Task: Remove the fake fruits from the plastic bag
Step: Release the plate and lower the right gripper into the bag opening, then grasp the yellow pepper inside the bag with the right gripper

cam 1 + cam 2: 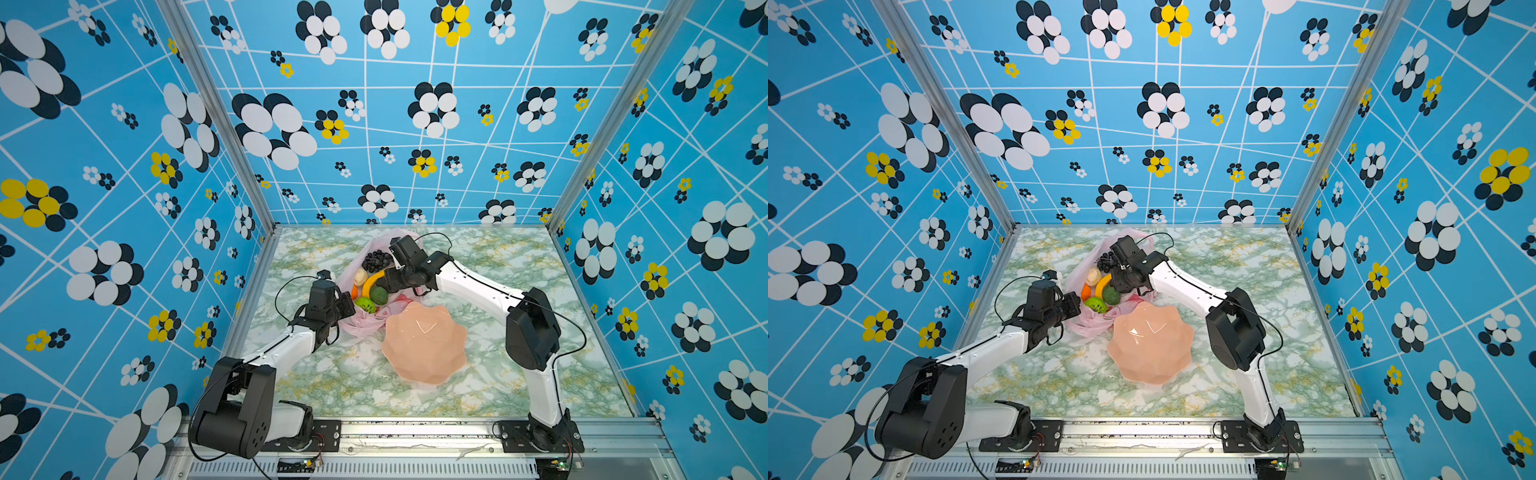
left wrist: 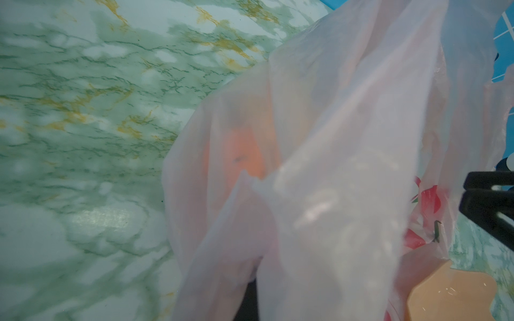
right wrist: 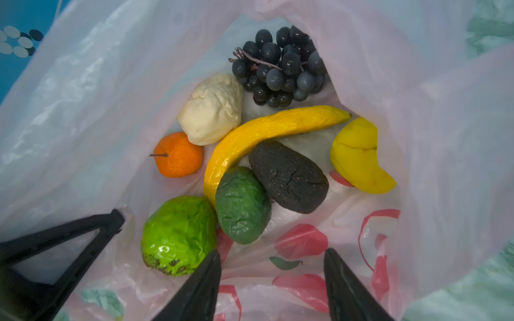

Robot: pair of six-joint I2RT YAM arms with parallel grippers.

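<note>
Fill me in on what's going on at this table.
The left gripper is shut on the edge of the plastic bag, holding its mouth open. The right gripper, open and empty, points into the mouth above the fake fruits. Banana, grapes, orange and the rest all lie inside; the peach bowl beside the bag holds nothing.

Robot lab cell, printed walls, aluminium frame

Pink bag, yellow banana, green-veined marble table.
</note>
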